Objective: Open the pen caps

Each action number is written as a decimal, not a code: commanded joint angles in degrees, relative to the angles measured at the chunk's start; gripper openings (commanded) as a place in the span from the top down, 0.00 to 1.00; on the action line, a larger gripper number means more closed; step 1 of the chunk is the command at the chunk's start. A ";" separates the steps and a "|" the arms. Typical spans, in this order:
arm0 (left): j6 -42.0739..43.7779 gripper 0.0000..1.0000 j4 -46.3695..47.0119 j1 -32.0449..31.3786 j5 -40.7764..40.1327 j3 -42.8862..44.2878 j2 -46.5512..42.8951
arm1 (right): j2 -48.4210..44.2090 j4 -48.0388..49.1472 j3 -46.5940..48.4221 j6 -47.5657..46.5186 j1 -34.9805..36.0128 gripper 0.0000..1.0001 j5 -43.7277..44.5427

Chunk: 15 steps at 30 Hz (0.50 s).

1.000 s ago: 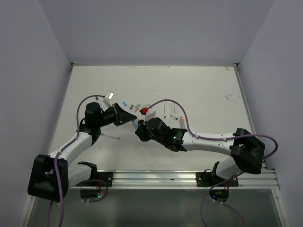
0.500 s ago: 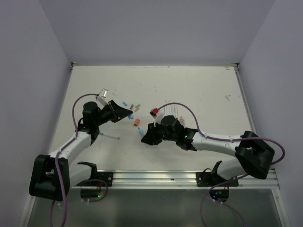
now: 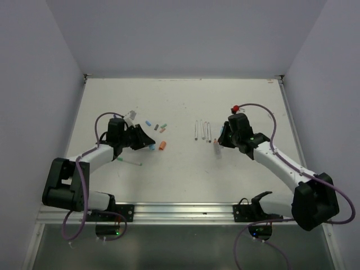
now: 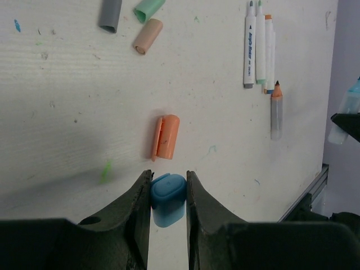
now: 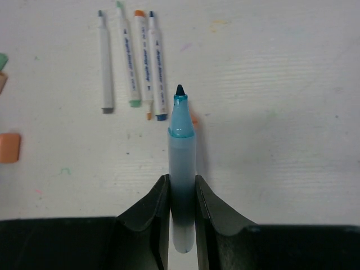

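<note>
Blue plastic sits clamped between the jaws of my left gripper (image 4: 169,179): the light blue cap (image 4: 168,198), off its marker. The orange cap (image 4: 166,136) lies just ahead of my fingertips on the table (image 4: 73,95). My right gripper (image 5: 181,185) is clenched on the uncapped blue marker (image 5: 181,140), whose tip points away from me, with the row of opened pens (image 5: 138,62) ahead and to its left. This pull looks finished. Next, I judge, both want setting down, the cap beside the orange one.

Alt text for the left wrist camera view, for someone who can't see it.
The left pincer is shut on a light blue cap over a white table. An orange cap lies just beyond it; three more caps sit at top left and a row of uncapped markers at top right.
</note>
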 commanded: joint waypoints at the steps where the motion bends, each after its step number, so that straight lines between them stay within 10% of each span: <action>1: 2.58 1.00 -0.46 0.16 0.68 4.46 2.14 | -0.30 -5.17 -0.36 -3.19 -4.48 1.00 -0.13; 15: 0.65 1.00 5.34 -0.54 1.38 5.96 15.32 | 10.16 0.98 -0.27 -5.48 -7.38 1.00 0.41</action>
